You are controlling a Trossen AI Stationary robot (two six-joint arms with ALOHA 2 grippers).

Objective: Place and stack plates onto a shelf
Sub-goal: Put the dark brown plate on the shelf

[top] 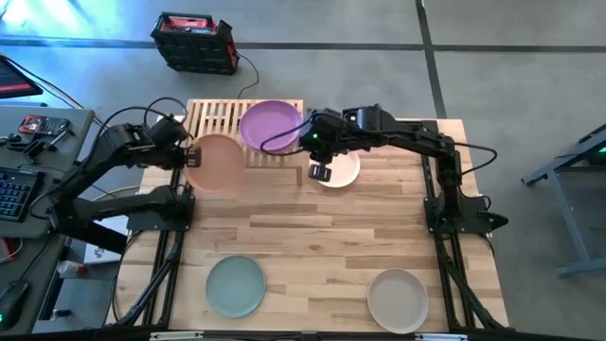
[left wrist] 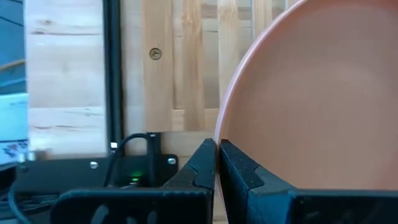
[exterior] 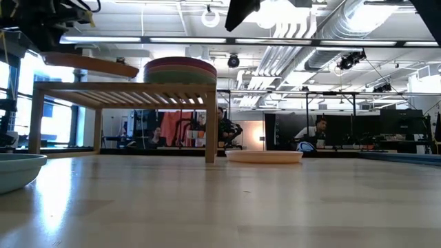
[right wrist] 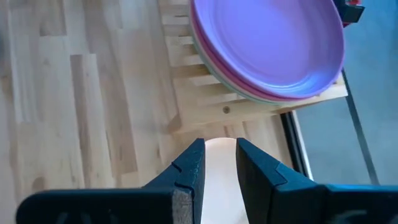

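My left gripper [top: 189,152] is shut on a brownish plate [top: 216,161], which hangs over the near left corner of the slatted wooden shelf [top: 220,118]. A stack of plates with a purple one on top [top: 270,125] rests on the shelf's right half. My right gripper [right wrist: 219,162] stands open, high above a pale peach plate [top: 343,170] that lies flat on the table to the right of the shelf. Nothing is between its fingers. My left gripper pinches the brownish plate's rim [left wrist: 219,142] between its two fingers, on the side toward the table's left edge. The fingers come slanting down from the left. The plate [exterior: 89,65] is lifted clear, just above the shelf top, nearly level with a slight tilt.
A teal plate [top: 235,286] and a beige plate [top: 398,300] lie near the table's front edge, with bare tabletop between them and the shelf. In the low view the teal plate [exterior: 14,169] shows at the left. People sit in the room beyond the table.
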